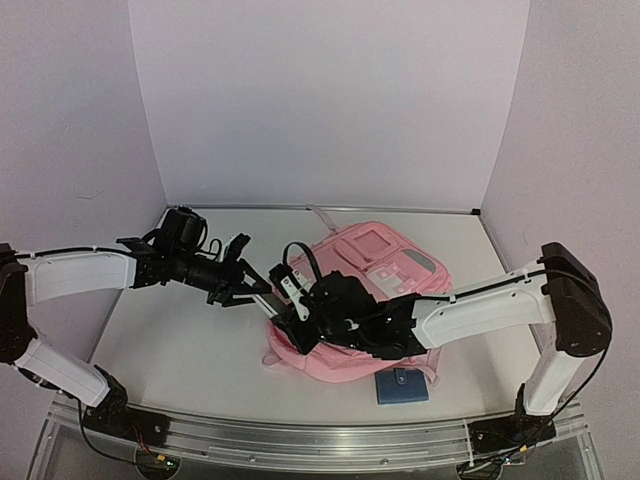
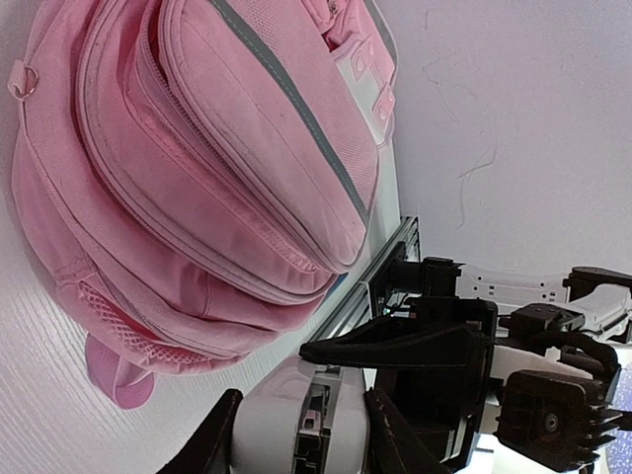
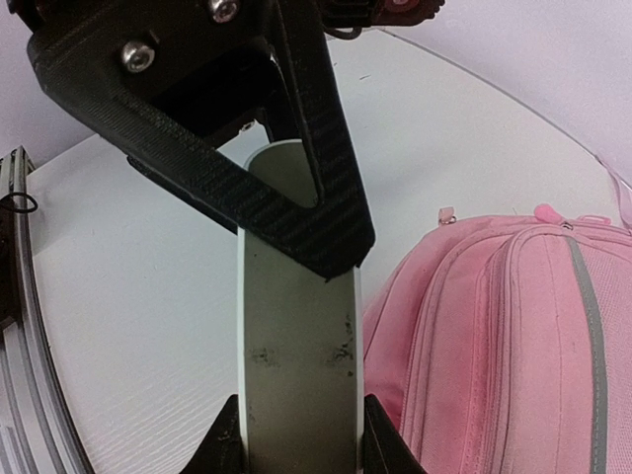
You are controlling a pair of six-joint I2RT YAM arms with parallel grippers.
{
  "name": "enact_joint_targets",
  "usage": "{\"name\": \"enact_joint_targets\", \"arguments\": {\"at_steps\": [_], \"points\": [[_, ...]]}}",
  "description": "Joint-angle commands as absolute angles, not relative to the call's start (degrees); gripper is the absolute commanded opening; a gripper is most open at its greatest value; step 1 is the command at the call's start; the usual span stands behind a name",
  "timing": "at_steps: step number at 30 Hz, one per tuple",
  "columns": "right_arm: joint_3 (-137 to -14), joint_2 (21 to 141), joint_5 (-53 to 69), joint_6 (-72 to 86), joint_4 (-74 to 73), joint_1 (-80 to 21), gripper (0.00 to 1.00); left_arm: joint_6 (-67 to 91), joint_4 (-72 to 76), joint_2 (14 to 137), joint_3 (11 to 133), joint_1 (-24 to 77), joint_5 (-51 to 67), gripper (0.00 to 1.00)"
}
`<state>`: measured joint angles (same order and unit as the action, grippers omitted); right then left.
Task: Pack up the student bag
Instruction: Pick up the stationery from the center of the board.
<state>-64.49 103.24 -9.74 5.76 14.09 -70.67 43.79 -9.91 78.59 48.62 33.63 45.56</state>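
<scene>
1. The student bag [image 1: 385,250] is found lying flat on the table [image 1: 180,330], right of centre, with its front pockets uppermost. No open compartment is shown in any view.
2. A flat grey item [image 3: 296,326], white along its edges, is held between the two arms, just beside the left side of the bag.
3. The right gripper [image 3: 299,415] is clamped on this item. One finger is pressed against each long edge and the jaws are drawn in to the item's width.
4. The left gripper [image 2: 301,405] is set about the same item. The item is seen between its fingers in the left wrist view, and one black finger is laid across the grey face in the right wrist view. Whether these jaws have firm contact cannot be told, since the fingertips are cut off by the lower edge of the frame.
5. A small blue item [image 1: 403,386] is noted on the table at the near edge of the bag, touched by neither gripper.
6. The step in hand is judged to be a transfer of the grey item from one arm to the other. Packing proper is judged not yet begun.
7. For the next move, a sure hold by the left gripper is required before the right is released. A compartment must then be opened and its mouth held apart, so that the item can be slid in edge first
</scene>
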Motion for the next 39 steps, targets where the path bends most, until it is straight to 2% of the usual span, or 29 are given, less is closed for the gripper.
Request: {"name": "enact_joint_targets", "arguments": {"at_steps": [1, 5, 7, 9, 11, 22, 34, 39], "points": [[-64.3, 99.7, -12.7, 5.8, 18.6, -70.7, 0.20, 45.7, -7.1, 78.1, 49.1, 34.1, 46.5, 0.25], [-63.4, 98.1, -13.5, 6.4, 18.5, -70.6, 0.51, 45.6, -8.4, 76.4, 49.0, 34.0, 41.9, 0.19], [-62.8, 96.7, -14.4, 6.7, 17.9, -70.6, 0.64, 45.8, -8.6, 75.0, 48.7, 33.9, 39.2, 0.18], [-62.4, 95.5, -16.1, 6.9, 16.1, -70.6, 0.73, 46.0, -8.7, 73.6, 48.3, 33.3, 37.0, 0.17], [-62.5, 94.9, -19.4, 7.5, 13.6, -70.5, 0.77, 46.0, -9.2, 72.4, 47.8, 32.5, 35.3, 0.15], [-67.3, 98.5, -26.7, 10.8, -5.4, -66.1, 0.78, 44.5, -13.5, 67.3, 46.3, 28.5, 32.5, 0.15], [-72.5, 103.3, -26.5, 8.4, -9.4, -65.6, 0.79, 44.7, -13.7, 66.3, 44.6, 28.2, 32.3, 0.16], [-74.9, 106.1, -32.2, 8.6, -11.1, -65.6, 0.79, 44.4, -13.5, 67.1, 44.9, 28.1, 32.8, 0.17]]}}
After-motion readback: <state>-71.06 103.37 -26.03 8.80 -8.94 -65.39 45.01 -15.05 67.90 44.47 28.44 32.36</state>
